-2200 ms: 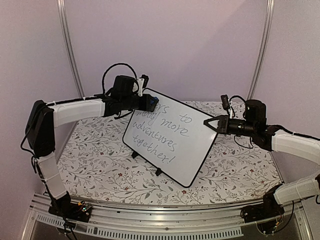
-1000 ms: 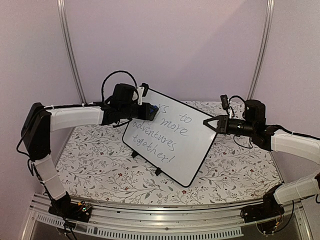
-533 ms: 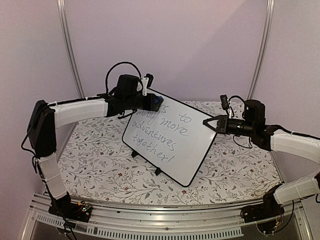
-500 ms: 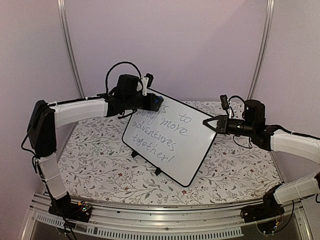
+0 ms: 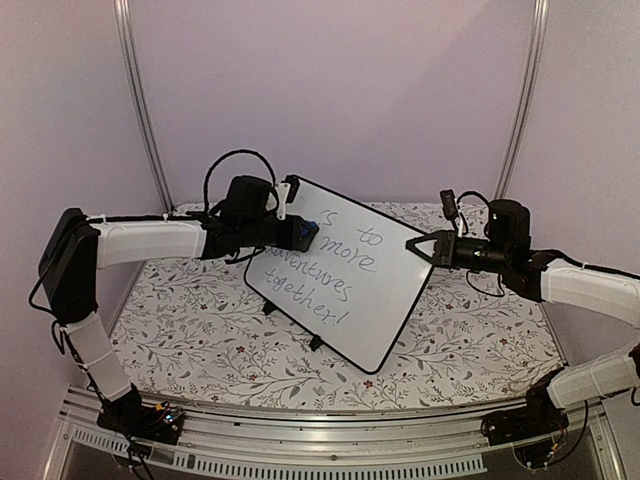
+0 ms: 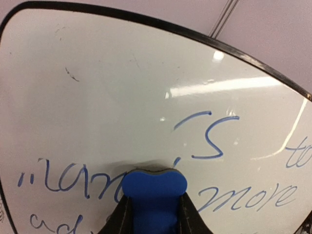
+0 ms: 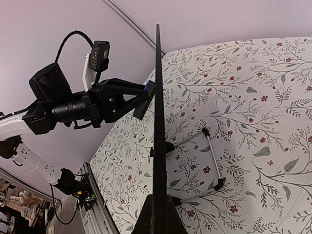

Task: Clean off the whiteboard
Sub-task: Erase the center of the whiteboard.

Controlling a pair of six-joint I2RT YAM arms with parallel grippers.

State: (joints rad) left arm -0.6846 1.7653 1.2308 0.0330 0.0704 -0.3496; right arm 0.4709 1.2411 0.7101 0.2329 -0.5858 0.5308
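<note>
The whiteboard [image 5: 350, 285] stands tilted on small black feet, with blue-grey handwriting across it. Its upper left corner is wiped blank. My left gripper [image 5: 303, 232] is shut on a small blue eraser [image 6: 153, 187], whose front edge presses the board [image 6: 122, 97] just over the word "many", left of a lone "s". My right gripper [image 5: 422, 246] is shut on the board's right edge. In the right wrist view the board [image 7: 158, 112] shows edge-on, running up from the right gripper [image 7: 158, 217]. The left gripper [image 7: 139, 100] is at the board's far end.
A floral tablecloth [image 5: 190, 330] covers the table. The board's wire stand [image 7: 213, 156] rests on the cloth behind it. Lilac walls with metal rails [image 5: 140, 110] close in the back. An aluminium rail [image 5: 320, 445] runs along the near edge.
The left gripper with the eraser swept up toward the board's top edge and has come back down and left onto the writing. Fewer letters remain at the top left. The right arm has not moved.
</note>
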